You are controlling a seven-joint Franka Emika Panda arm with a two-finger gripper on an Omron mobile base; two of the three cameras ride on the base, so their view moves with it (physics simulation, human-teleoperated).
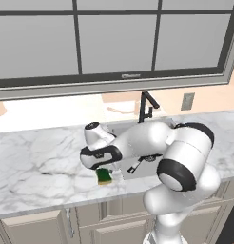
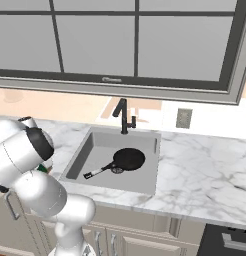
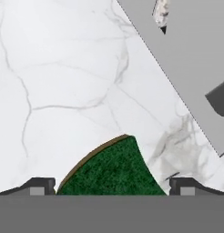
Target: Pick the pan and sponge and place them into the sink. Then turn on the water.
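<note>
In the left base view, the white arm reached from the lower right across the front of the sink (image 1: pixel 120 127) and bent down toward the marble bench (image 1: pixel 38 157). The tool (image 1: pixel 105 171) hung right above the sponge (image 1: pixel 104 177), which lay on the bench just beside the sink's near left corner, close to the bench's front edge. The arm covered most of the basin; only the silver-tipped end of the pan (image 1: pixel 134 167) handle showed beneath it. The black faucet (image 1: pixel 146 106) stood behind the sink, under the window (image 1: pixel 114 38).

In the right base view, the pan (image 2: pixel 126 160) lay flat on the sink (image 2: pixel 90 145) floor, its round bowl near the middle and its handle pointing toward the near left corner. The faucet (image 2: pixel 123 115) rose at the back rim. The robot's body hid nearly all of the sponge (image 2: pixel 42 169); only a sliver of green showed past it.

In the hand view, the tool (image 3: pixel 112 187) was spread wide, one fingertip on each side of the sponge (image 3: pixel 111 170), neither pressing on it. The sponge's green top sat between them on the white bench (image 3: pixel 63 82), and the grey sink (image 3: pixel 191 54) edge ran diagonally across the upper right.
</note>
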